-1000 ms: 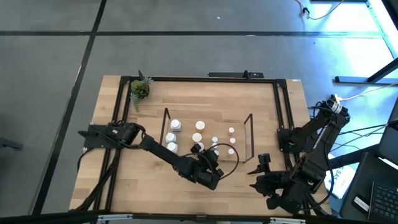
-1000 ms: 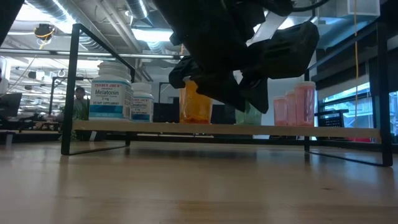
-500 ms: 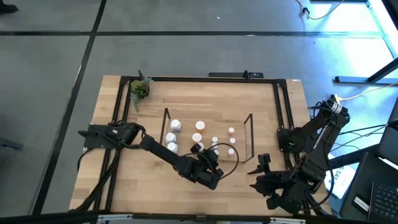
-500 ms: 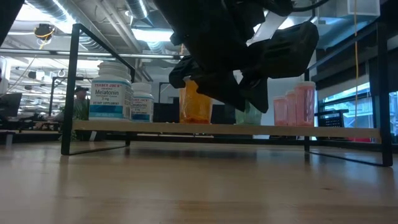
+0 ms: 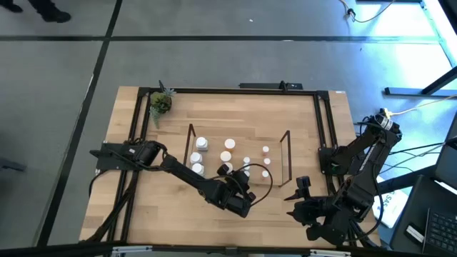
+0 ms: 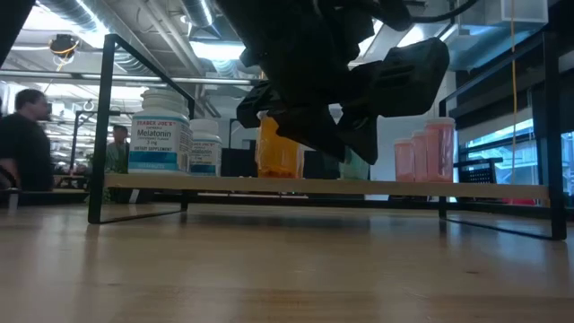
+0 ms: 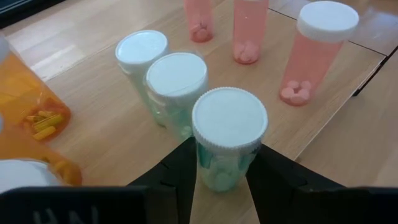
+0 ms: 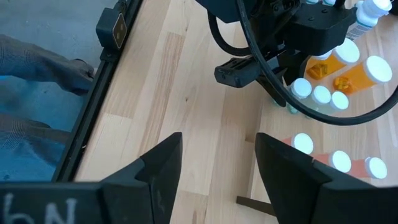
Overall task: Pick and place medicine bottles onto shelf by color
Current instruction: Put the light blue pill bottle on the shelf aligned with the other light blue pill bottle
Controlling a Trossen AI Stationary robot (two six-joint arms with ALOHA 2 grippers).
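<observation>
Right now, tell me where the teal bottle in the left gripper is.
In the left wrist view, the teal bottle sits between the left gripper's fingers at the shelf's near edge, beside two other teal bottles, with the pink bottles farther back.

The table [image 5: 143, 193] was pale wood, smooth with visible grain. The shelf [image 6: 101, 126] had thin matt black wire ends and a light wooden board. The teal bottle [image 7: 227, 155] between the left gripper's [image 7: 224, 177] matt black fingers [image 7: 177, 177] was translucent plastic, its ribbed white cap [image 7: 229, 117] matt.

Potted plant [image 5: 161, 103] at table's [image 5: 214, 221] far-left corner; person [image 6: 24, 135] in room behind.
</observation>
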